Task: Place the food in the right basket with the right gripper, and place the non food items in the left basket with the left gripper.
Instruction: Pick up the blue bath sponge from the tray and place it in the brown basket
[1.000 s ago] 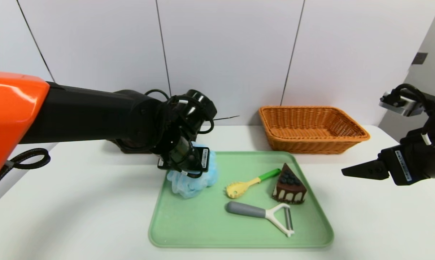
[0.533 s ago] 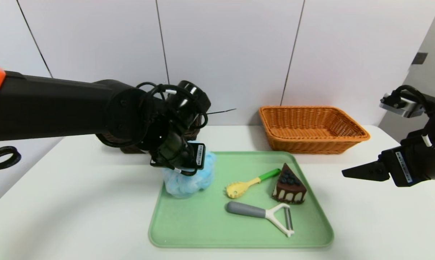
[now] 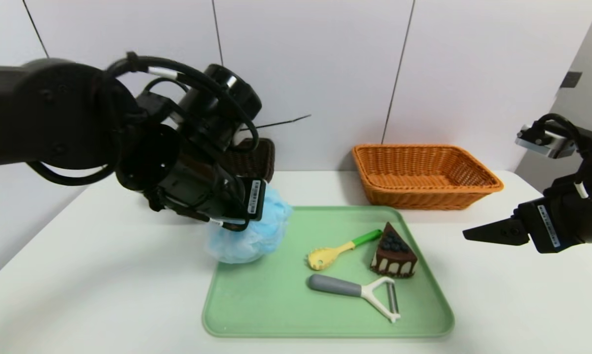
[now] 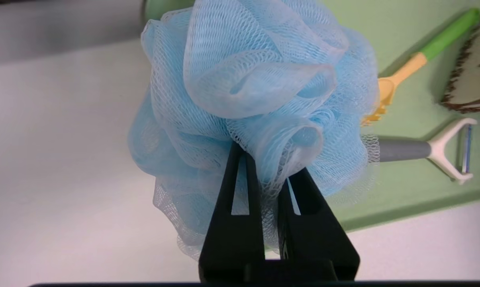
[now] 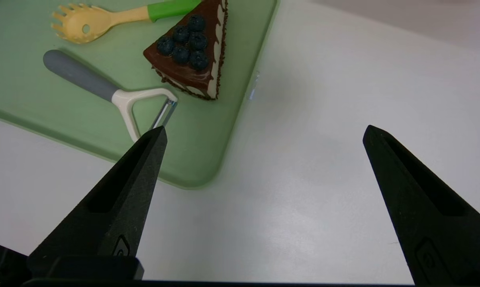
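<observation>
My left gripper [image 3: 237, 226] [image 4: 269, 159] is shut on a blue mesh bath pouf [image 3: 249, 233] [image 4: 255, 87], held in the air over the far-left corner of the green tray [image 3: 276, 305]. The dark left basket [image 3: 251, 160] shows only partly behind the left arm. On the tray lie a yellow pasta spoon with a green handle [image 3: 342, 248], a grey-handled peeler [image 3: 359, 292] and a slice of chocolate cake with blueberries [image 3: 393, 250] [image 5: 190, 50]. The orange right basket [image 3: 423, 174] stands behind the tray. At the far right my right gripper [image 3: 472, 233] [image 5: 263, 133] hangs open over bare table.
The white table [image 3: 104, 275] reaches from the tray to a white panelled wall [image 3: 325, 73] at the back. The left arm's bulk [image 3: 79, 123] fills the space above the table's left side.
The left gripper has lifted the blue pouf off the tray and carried it up and to the left. The right arm has stayed where it was.
</observation>
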Robot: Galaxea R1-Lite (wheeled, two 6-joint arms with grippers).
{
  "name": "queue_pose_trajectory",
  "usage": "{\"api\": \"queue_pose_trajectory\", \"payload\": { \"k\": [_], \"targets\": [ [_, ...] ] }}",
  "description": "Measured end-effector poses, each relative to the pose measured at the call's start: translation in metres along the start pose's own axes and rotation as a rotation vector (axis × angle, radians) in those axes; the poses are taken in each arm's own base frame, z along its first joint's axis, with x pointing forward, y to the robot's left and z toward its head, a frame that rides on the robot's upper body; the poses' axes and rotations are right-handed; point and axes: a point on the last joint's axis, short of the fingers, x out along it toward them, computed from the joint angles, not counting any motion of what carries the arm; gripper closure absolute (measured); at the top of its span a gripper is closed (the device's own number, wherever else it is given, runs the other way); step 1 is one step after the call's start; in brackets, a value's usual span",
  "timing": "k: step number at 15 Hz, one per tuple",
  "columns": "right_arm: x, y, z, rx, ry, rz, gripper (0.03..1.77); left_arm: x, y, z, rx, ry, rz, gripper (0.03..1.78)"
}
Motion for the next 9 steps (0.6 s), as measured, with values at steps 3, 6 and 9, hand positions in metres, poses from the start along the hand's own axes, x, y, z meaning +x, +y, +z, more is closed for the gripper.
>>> {"api": "queue_pose_trajectory", "payload": {
  "k": [3,6,9],
  "targets": [
    [0.000,0.000,0.001,0.000,-0.002,0.000,0.10,-0.030,0.001,0.011,0.019,-0.093,-0.047,1.66],
    [0.000,0.000,0.000,0.001,-0.001,0.000,0.10,-0.049,0.004,0.026,0.019,-0.178,-0.069,1.66],
    [-0.001,0.000,-0.001,0.002,-0.002,-0.001,0.10,-0.057,0.020,0.050,0.007,-0.265,-0.039,1.66]
  ]
}}
